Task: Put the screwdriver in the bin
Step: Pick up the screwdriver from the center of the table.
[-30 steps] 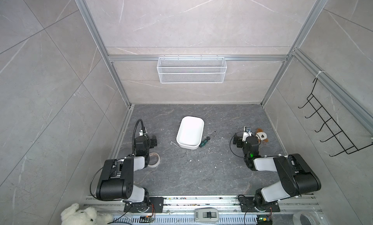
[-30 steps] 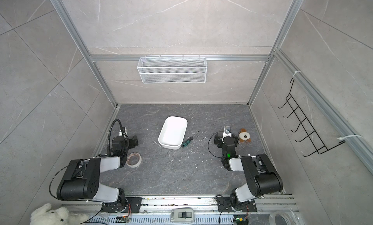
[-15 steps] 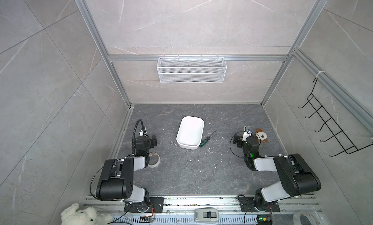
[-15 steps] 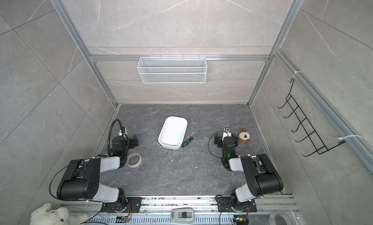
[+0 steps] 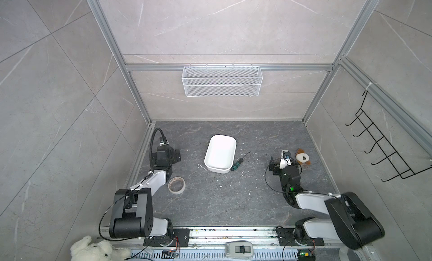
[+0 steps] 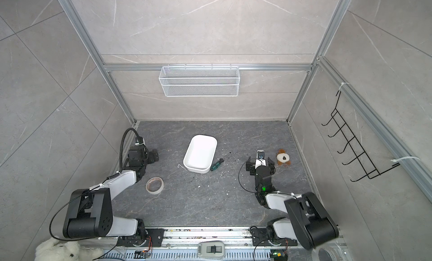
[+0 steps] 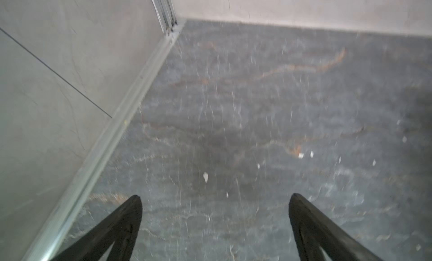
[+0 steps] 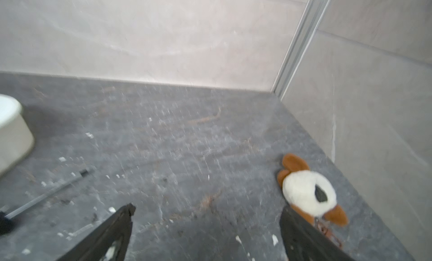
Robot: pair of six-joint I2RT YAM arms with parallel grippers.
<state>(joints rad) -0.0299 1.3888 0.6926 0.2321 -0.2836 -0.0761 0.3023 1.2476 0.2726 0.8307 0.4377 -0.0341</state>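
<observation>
Screwdriver [image 5: 236, 165] lies on floor just beside bin [image 5: 220, 153], at its 4 o'clock. L gripper [image 7: 215, 197] & R gripper [image 8: 207, 208] fingers wide, empty.

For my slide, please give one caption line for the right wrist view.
Open right hand above the dark floor, between the screwdriver beside the bin and a plush toy.
</observation>
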